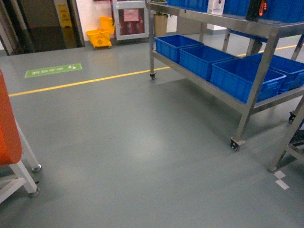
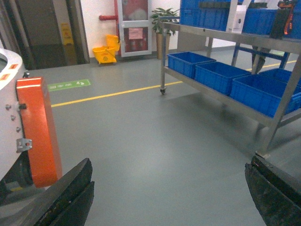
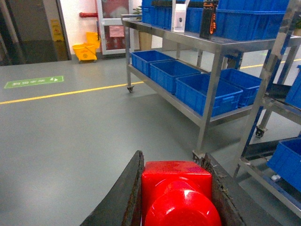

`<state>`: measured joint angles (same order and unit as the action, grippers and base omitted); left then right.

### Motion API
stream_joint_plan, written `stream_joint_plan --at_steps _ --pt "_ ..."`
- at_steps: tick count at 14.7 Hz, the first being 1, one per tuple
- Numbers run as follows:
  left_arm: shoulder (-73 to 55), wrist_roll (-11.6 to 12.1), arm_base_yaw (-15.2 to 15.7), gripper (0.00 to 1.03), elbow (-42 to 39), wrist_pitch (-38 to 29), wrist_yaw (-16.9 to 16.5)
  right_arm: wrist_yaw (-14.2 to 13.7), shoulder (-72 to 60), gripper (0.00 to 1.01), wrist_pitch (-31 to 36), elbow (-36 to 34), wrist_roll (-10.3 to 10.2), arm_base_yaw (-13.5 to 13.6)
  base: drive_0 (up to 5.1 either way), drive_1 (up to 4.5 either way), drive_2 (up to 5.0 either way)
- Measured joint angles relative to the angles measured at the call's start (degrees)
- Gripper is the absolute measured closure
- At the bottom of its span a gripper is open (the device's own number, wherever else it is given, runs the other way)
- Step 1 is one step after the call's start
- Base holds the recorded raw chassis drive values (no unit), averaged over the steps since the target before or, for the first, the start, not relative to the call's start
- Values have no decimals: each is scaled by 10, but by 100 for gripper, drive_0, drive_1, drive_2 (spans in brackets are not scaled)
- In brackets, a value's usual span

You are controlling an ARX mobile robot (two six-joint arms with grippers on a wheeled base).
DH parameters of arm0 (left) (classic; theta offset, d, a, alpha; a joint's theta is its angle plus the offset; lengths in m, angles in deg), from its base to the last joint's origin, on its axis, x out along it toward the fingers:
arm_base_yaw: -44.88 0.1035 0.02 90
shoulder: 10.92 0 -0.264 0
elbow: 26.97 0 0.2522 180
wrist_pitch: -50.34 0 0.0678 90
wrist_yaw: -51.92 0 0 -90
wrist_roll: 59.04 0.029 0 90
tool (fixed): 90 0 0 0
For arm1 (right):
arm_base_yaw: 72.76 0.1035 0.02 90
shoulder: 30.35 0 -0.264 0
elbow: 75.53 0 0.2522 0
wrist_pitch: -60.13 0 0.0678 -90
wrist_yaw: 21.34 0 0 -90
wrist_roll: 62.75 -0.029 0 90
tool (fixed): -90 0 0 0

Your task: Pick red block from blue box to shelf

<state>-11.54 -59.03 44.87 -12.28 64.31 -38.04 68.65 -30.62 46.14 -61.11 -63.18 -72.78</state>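
Observation:
The glossy red block (image 3: pixel 176 186) sits clamped between the two dark fingers of my right gripper (image 3: pixel 172 157), its round stud facing the camera. The shelf (image 3: pixel 214 75), a stainless-steel rack on castors, stands ahead and to the right of it, and shows too in the head view (image 1: pixel 265 54) and the left wrist view (image 2: pixel 282 101). My left gripper (image 2: pixel 169 190) is open over bare grey floor with nothing between its fingers. Blue boxes are in view. Neither gripper shows in the head view.
Blue crates (image 1: pixel 240 76) fill the shelf's lower tier, with more on top. A second rack (image 3: pixel 277 136) stands further right. An orange panel (image 1: pixel 8 128) on white legs is at the left. A yellow floor line (image 1: pixel 85 81) and a yellow mop bucket (image 1: pixel 99 37) lie farther off.

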Motion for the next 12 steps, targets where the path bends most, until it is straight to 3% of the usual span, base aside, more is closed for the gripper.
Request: stream_joint_plan --at_steps 12 --pt "0 0 0 5 0 0 0 0 0 74 0 0 0 0 -153 -153 -153"
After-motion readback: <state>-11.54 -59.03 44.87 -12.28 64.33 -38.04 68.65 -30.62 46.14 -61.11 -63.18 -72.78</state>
